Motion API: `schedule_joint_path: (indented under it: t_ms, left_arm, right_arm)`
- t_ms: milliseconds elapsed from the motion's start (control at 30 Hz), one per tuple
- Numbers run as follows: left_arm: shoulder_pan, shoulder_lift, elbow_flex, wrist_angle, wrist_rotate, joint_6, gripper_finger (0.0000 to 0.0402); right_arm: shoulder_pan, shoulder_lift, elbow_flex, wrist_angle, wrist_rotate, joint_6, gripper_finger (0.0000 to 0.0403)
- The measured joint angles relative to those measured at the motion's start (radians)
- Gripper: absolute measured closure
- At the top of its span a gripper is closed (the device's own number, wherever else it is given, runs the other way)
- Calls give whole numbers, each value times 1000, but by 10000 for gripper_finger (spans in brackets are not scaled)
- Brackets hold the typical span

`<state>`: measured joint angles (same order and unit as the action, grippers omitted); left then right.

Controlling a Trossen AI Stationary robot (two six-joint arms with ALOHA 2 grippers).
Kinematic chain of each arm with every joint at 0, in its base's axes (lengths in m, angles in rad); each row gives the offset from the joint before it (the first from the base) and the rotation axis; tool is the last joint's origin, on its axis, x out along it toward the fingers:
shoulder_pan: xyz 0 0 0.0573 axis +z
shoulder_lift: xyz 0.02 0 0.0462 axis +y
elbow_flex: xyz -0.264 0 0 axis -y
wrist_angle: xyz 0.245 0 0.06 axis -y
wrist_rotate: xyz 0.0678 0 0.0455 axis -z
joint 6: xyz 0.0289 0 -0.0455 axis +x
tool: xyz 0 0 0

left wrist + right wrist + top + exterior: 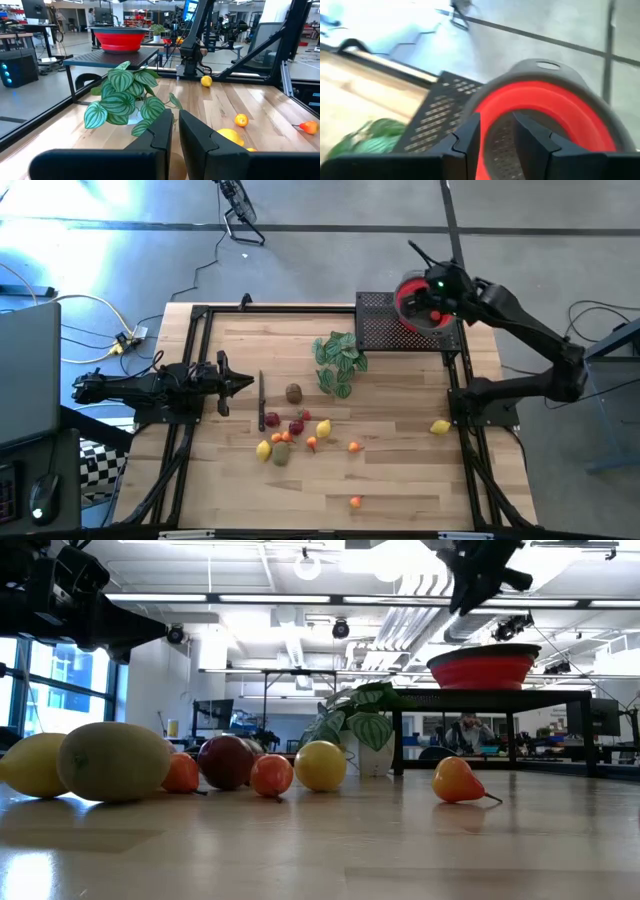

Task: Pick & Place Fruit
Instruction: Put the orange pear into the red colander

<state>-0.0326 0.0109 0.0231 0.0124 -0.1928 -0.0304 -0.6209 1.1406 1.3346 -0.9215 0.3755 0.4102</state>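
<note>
While our right end effector (432, 305) hangs over the red bowl (420, 302) on the black perforated stand (385, 326) at the desk's far right corner, its fingers (470, 137) stand a narrow gap apart, and we cannot tell whether they hold anything. Our left end effector (240, 384), closed and empty, waits near the left edge. Most fruit (290, 432) lies clustered mid-desk beside a leafy sprig (338, 362); one lemon (440, 427) sits near the right edge. Beyond the wooden desk (400, 480) we see an office with ceiling lights.

Red bowl (119, 39) with grey rim; green, pale-striped plant sprig (125, 102); yellow lemon (440, 427); black perforated stand (385, 330).
</note>
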Motion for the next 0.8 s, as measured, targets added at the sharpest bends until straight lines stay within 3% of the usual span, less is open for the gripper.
schedule_joint_path:
  t_ms: [233, 800]
  left_arm:
    - [0, 0, 0, 0, 0, 0, 368]
    - [0, 0, 0, 0, 0, 0, 368]
  right_arm:
    - [118, -59, 0, -11, -97, 0, 298]
    - [547, -55, 0, -13, -89, 32, 298]
